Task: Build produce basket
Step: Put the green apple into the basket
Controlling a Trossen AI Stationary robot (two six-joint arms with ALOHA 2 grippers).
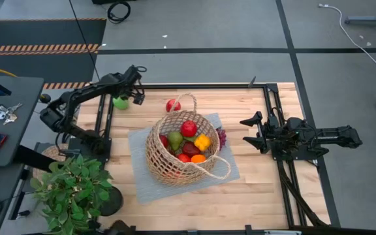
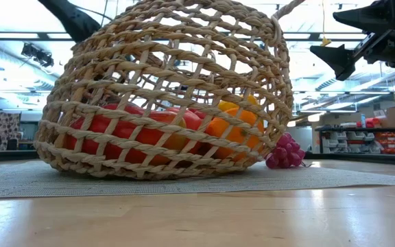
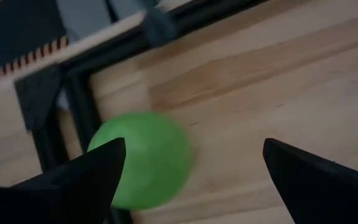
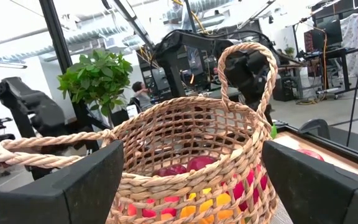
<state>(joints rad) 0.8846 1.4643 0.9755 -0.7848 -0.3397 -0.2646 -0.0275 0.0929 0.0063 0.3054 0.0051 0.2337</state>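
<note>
Tabletop (image 1: pixel 253 196) holds the basket (image 1: pixel 175 153) on a mat (image 1: pixel 139 140) — central, reachable by both arms. Left gripper (image 1: pixel 130 93) hangs spread over a green fruit (image 1: pixel 120 102), seemingly to grab it; right gripper (image 1: pixel 253 130) waits spread beside the basket.

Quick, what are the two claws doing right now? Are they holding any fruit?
Left claw: open, holding nothing, hovering over the green apple near the table's far left corner.
Right claw: open, empty, waiting to the right of the basket.
</note>
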